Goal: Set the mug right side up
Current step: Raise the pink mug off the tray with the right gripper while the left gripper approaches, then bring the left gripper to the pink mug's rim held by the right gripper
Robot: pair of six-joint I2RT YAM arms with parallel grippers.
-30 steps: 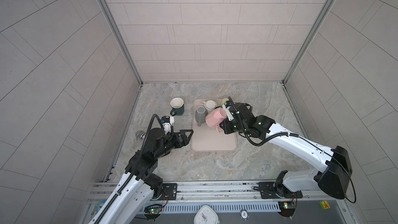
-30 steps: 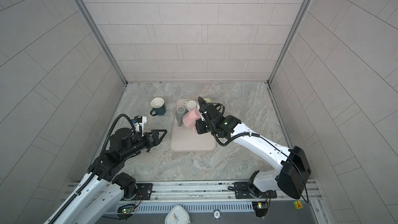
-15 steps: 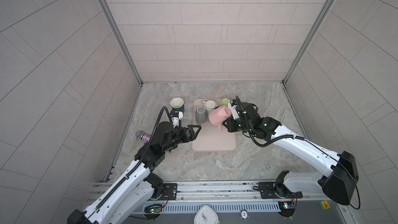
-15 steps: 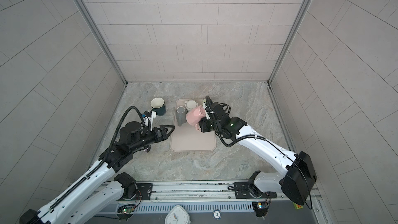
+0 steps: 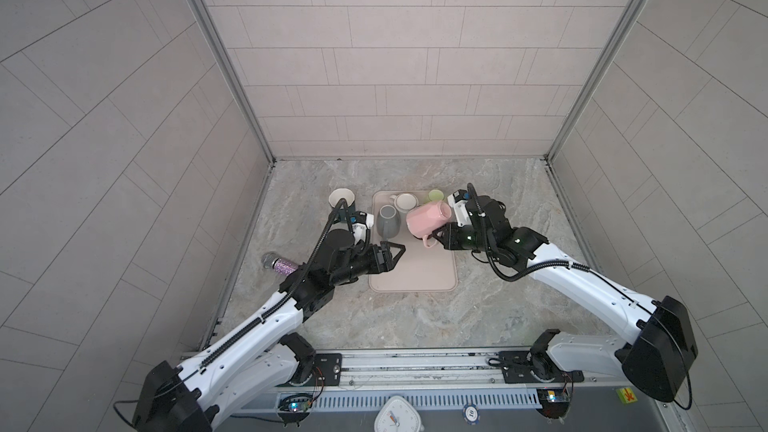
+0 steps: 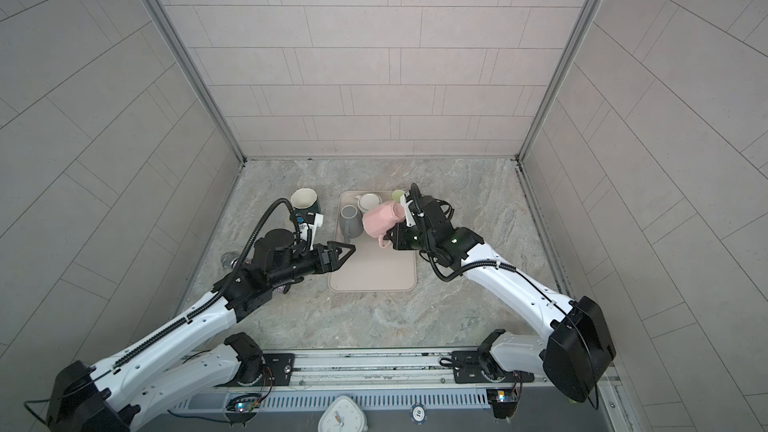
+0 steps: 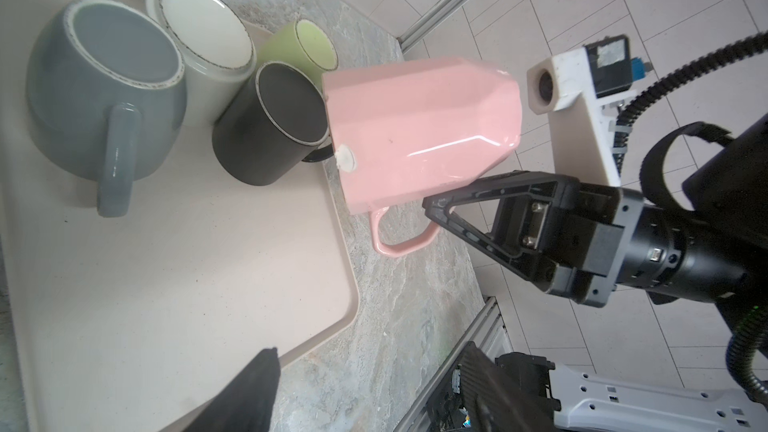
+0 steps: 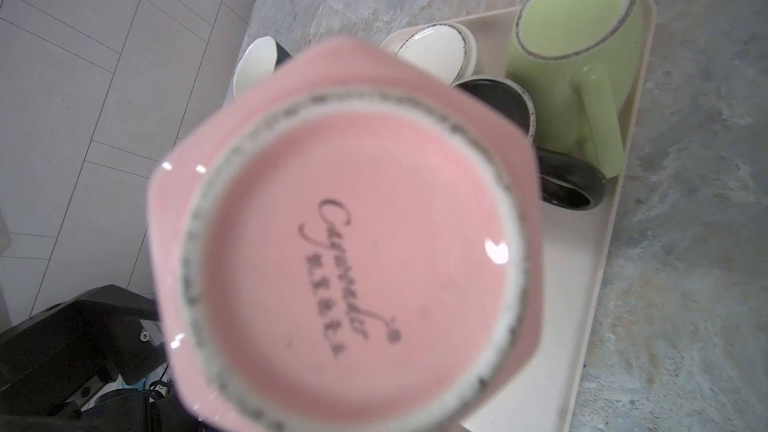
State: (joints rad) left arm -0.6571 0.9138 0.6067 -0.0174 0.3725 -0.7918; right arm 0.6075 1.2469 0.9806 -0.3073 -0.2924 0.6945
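Note:
The pink faceted mug [image 5: 428, 218] [image 6: 382, 220] hangs on its side above the back right of the beige tray [image 5: 415, 276]. My right gripper [image 5: 436, 236] [image 7: 432, 205] is shut on the mug's handle, which points down. The mug's base [image 8: 353, 243] fills the right wrist view and hides that gripper's jaws there. In the left wrist view the mug [image 7: 419, 135] has its mouth turned toward the black mug [image 7: 274, 126]. My left gripper [image 5: 397, 249] [image 6: 347, 249] stands open and empty over the tray's left edge, a short way from the mug.
A grey mug [image 5: 387, 222], a cream mug [image 5: 405, 202] and a green mug [image 5: 435, 195] stand upside down at the tray's back. A dark mug with a cream inside [image 5: 341, 200] sits left of the tray. A glittery purple microphone [image 5: 279, 263] lies near the left wall.
My left arm has reached forward and right, up to the tray's left edge. The right gripper has lifted the pink mug a little and carried it toward the back right.

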